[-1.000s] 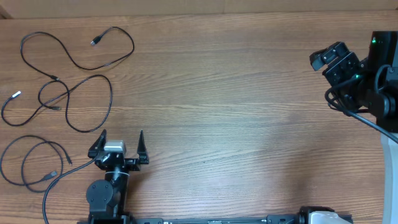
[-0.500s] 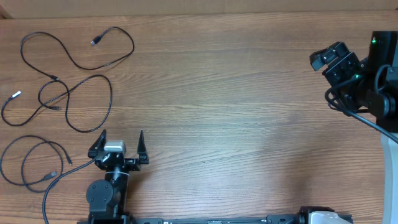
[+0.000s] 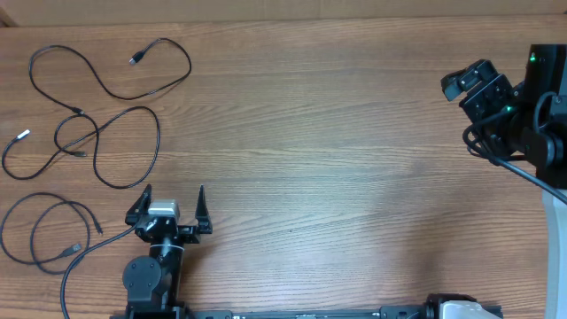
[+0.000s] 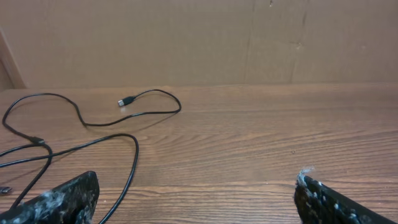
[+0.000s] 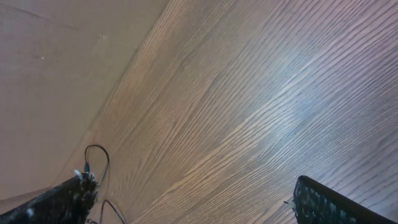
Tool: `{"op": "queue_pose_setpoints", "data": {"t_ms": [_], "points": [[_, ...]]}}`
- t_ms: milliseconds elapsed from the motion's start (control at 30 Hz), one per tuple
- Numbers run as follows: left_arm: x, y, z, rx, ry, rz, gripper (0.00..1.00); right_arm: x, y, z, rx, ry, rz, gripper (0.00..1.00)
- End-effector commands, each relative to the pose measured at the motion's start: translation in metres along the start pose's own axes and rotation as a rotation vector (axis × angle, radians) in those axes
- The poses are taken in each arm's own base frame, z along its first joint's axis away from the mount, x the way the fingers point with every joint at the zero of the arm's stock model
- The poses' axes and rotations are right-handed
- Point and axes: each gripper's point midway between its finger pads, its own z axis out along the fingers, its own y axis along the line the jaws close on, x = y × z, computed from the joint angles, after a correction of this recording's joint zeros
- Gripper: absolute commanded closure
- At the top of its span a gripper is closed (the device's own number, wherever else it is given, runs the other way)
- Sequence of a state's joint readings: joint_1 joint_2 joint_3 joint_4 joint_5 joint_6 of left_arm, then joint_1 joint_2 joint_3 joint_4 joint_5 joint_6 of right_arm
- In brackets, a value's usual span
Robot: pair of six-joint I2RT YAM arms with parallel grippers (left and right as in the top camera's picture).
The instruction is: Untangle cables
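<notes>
Two thin black cables lie apart at the table's far left in the overhead view. The top cable [image 3: 115, 94] is a wavy loop with a plug end. A lower branch of it has a silvery tip [image 3: 22, 136]. The bottom cable [image 3: 35, 232] lies in two loops. My left gripper [image 3: 172, 200] is open and empty, just right of the bottom cable and below the top one. In the left wrist view my left gripper [image 4: 199, 205] faces the top cable [image 4: 149, 113]. My right gripper [image 3: 462, 92] is open and empty at the far right; its own view [image 5: 193, 205] shows it wide open, with a cable [image 5: 106, 163] far off.
The left arm's thicker black cable [image 3: 80, 261] trails from its base beside the bottom loops. A cardboard wall [image 4: 199, 37] runs along the table's back edge. The right arm's body [image 3: 536, 115] stands at the right edge.
</notes>
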State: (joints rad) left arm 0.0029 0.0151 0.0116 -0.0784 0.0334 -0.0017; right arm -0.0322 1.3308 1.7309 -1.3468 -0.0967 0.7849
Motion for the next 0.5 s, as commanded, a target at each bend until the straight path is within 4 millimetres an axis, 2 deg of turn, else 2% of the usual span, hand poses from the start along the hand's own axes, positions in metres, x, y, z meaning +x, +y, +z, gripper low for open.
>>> {"op": "queue_pose_setpoints", "data": {"t_ms": [0, 267, 467], "points": [[0.0003, 0.0000, -0.0001, 0.004, -0.007, -0.014, 0.01, -0.0029, 0.0004, -0.0005, 0.001, -0.013, -0.005, 0.00], [0.0003, 0.0000, -0.0001, 0.004, -0.007, -0.014, 0.00, -0.0030, 0.0003, -0.0004, 0.002, -0.013, -0.005, 0.00], [0.0003, 0.0000, -0.0001, 0.004, -0.007, -0.014, 0.00, -0.0033, -0.0006, 0.0081, 0.019, 0.003, -0.003, 0.00]]}}
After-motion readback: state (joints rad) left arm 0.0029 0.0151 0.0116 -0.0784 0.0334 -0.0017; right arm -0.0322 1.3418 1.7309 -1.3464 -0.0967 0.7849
